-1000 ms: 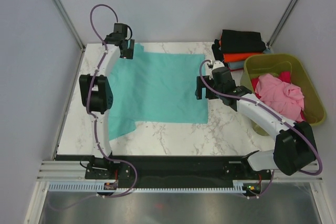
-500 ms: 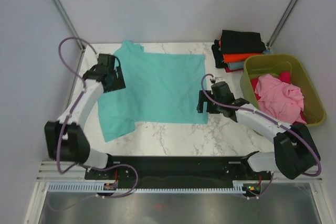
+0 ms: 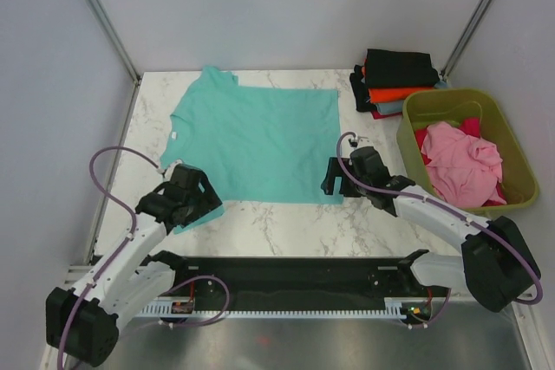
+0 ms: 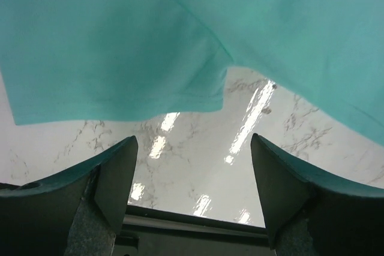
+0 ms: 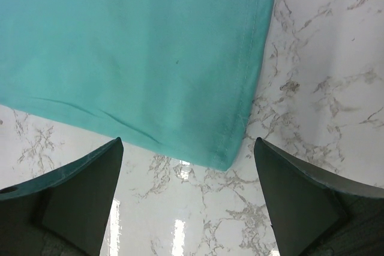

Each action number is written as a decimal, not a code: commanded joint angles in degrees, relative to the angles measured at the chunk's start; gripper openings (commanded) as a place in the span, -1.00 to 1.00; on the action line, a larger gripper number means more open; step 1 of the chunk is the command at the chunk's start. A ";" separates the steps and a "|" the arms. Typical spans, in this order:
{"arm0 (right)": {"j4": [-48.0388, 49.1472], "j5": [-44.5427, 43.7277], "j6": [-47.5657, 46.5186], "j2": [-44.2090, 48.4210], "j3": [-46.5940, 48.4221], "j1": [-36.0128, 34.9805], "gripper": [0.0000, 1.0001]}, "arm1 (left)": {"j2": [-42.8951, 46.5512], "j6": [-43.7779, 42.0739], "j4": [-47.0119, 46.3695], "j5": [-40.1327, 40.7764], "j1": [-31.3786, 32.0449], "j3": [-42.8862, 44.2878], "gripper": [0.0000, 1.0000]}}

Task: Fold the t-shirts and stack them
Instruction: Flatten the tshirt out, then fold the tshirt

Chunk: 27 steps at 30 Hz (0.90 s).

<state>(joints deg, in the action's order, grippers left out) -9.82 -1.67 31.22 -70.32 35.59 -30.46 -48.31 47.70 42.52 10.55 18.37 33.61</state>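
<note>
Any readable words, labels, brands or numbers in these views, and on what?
None can be read.
Teal t-shirt, folded stack, olive tub: no print visible.
Small coloured marks on the base rail: too small to read.

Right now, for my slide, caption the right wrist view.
Right gripper, jaws open, poised above the hem corner of the teal t-shirt lying flat on the marble table.

a white marble-patterned counter [image 3: 277,224] is enclosed by plain pale grey walls [image 3: 286,6]. two slanted metal posts [image 3: 100,15] are seen at the back corners. bright light is reflected on its glossy surface. a brushed metal sheet [image 3: 286,344] is seen below the near edge.
</note>
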 commanded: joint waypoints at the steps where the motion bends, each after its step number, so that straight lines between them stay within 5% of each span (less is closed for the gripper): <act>1: 2.44 0.79 1.74 0.63 -1.40 -0.30 0.96 | -1.51 8.72 2.13 6.24 4.92 -1.08 0.68; 15: 2.27 0.88 1.29 1.33 -3.34 -0.30 0.96 | -5.91 10.30 -1.30 12.39 4.83 -3.90 0.57; 27: 1.92 0.79 0.86 -0.16 -2.90 -0.30 0.96 | -15.67 13.12 -12.02 9.76 4.92 -8.65 0.49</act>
<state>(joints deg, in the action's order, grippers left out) -9.23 -0.82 31.92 -70.46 32.27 -30.55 -61.41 57.19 36.51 20.32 23.03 27.38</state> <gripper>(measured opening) 0.982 0.753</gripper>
